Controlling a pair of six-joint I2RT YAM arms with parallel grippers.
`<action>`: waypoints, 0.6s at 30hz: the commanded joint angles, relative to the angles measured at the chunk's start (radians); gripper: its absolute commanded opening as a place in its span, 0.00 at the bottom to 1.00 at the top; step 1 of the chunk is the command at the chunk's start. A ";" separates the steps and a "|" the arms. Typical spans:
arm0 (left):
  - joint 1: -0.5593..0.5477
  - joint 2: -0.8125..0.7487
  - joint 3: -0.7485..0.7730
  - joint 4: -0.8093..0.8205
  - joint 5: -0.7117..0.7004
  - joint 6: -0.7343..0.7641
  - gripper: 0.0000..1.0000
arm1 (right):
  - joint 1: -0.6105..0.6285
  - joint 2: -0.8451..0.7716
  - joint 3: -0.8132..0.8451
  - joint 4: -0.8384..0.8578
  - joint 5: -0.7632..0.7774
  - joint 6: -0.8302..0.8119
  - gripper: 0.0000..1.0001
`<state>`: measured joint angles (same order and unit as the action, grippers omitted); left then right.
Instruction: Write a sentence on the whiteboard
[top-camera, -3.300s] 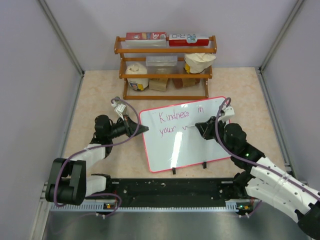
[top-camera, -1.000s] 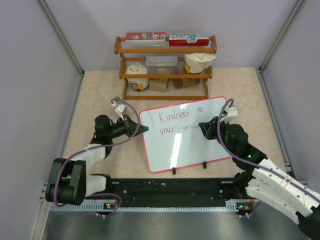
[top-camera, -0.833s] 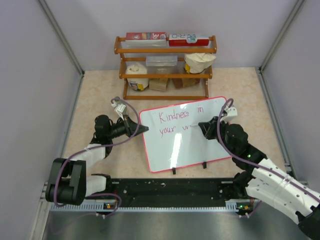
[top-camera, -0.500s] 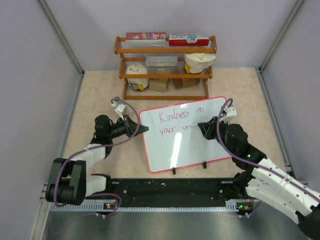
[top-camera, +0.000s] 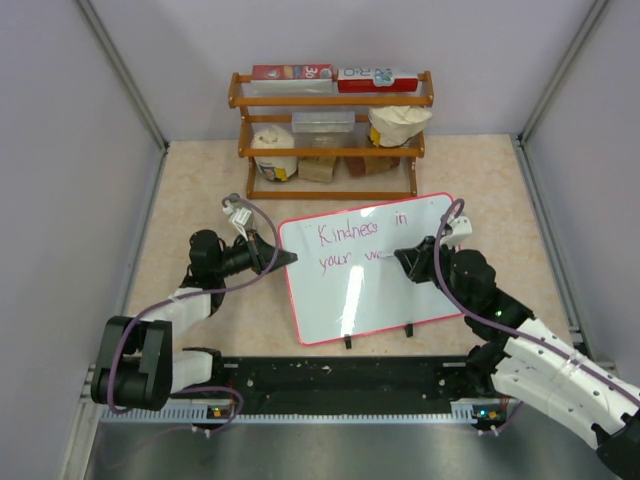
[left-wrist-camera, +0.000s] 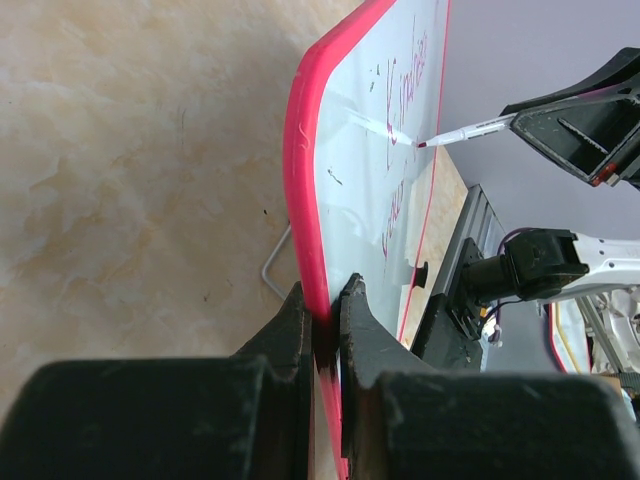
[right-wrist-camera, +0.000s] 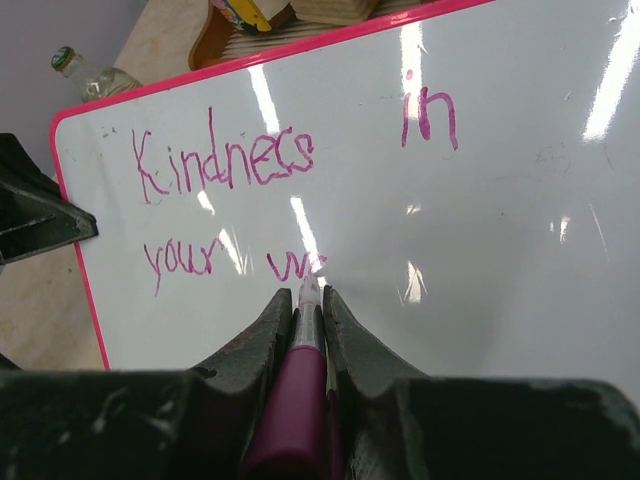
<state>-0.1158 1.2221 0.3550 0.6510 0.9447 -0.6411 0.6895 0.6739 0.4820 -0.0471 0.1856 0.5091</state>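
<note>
- Hands first, please: what does each one do?
- The right hand (right-wrist-camera: 304, 293) is clamped on a slim marker with a magenta barrel and a white neck (right-wrist-camera: 298, 385). Both fingers press the barrel from its sides, and the marker points away from the wrist. The left hand (left-wrist-camera: 322, 300) is closed tight on the left edge of the large, glossy white, rectangular whiteboard (top-camera: 375, 295). The thin red-pink frame (left-wrist-camera: 300, 150) is pinched between its two fingers.
- Where is the tip of the marker?
- It touches the white face. From the left wrist, the tip meets its own reflection on the board. It stands at the end of the second written line.
- What can you read of the sentence?
- The sentence (right-wrist-camera: 225, 165) is in thin pink-magenta handwriting, in the upper left part of the board. The top line says "Kindness in", with a wide gap before "in". The lower line says "your", then a "w" and a small stroke that I cannot read, right at the tip.
- And the board itself?
- It is raised on its lower edge, not flat, on the beige marbled surface (top-camera: 190, 190), between the two arms. Two small black clip feet (top-camera: 348, 342) hold the lower frame. Close behind it, by the back wall, stands a brown wooden rack (top-camera: 330, 100) with boxes and bags on its shelves.
</note>
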 joint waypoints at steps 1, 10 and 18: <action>-0.010 0.019 -0.019 -0.019 -0.139 0.201 0.00 | -0.008 -0.007 -0.019 -0.059 0.012 -0.012 0.00; -0.008 0.019 -0.019 -0.017 -0.139 0.201 0.00 | -0.008 -0.022 -0.016 -0.077 0.063 -0.015 0.00; -0.008 0.019 -0.019 -0.017 -0.139 0.202 0.00 | -0.010 -0.019 0.017 -0.065 0.121 -0.020 0.00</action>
<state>-0.1158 1.2221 0.3550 0.6510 0.9436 -0.6411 0.6899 0.6498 0.4721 -0.0746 0.2146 0.5102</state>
